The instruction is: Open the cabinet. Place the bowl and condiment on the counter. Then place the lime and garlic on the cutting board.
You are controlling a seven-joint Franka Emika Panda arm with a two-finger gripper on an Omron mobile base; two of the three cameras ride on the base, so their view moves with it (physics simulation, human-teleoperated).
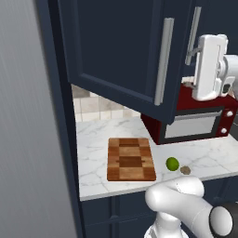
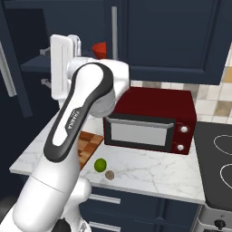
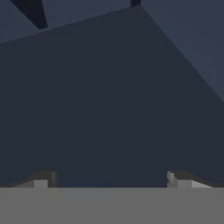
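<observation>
Lettering [image 2: 73,121] on arm, unreadable

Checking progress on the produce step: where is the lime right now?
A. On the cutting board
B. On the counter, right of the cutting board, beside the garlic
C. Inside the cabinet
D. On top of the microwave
B: the lime sits on the marble counter, right of the cutting board, beside the garlic.

Lime [image 2: 100,165] and garlic [image 2: 109,174] side by side on marble counter [image 2: 154,174], before dark red microwave [image 2: 152,120]. Cutting board [image 2: 88,144] partly behind arm. Red shape [image 2: 99,48] in opened cabinet [image 2: 27,59], possibly the bowl.
</observation>
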